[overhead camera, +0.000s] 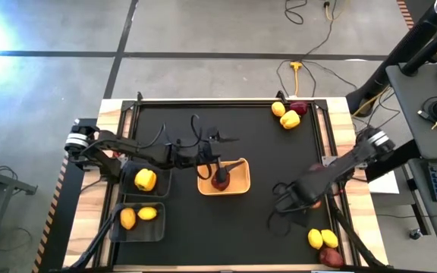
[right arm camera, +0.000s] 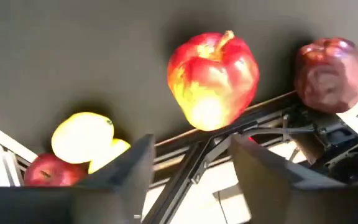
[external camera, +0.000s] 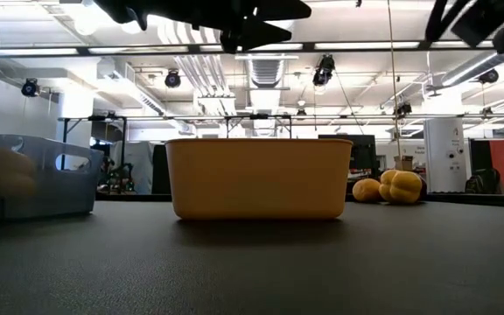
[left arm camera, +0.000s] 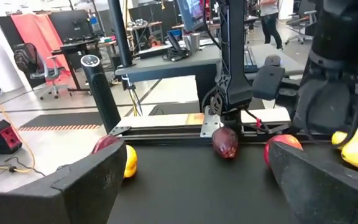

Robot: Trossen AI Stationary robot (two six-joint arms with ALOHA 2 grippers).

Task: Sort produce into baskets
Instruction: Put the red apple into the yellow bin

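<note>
Hovering over the mat's right side, right gripper [overhead camera: 312, 199], fingers apart, nothing held; red-yellow apple [right arm camera: 213, 79] just ahead, near the table's rail; risk: a nudge rolls it against the rail; left gripper [overhead camera: 220, 168] spread above tan tray [overhead camera: 237, 187].

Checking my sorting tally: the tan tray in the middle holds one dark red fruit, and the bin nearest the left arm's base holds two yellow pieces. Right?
Not quite. In the high view that bin holds a single yellow piece; the other bin holds two. The tan tray does hold one dark red fruit.
</note>
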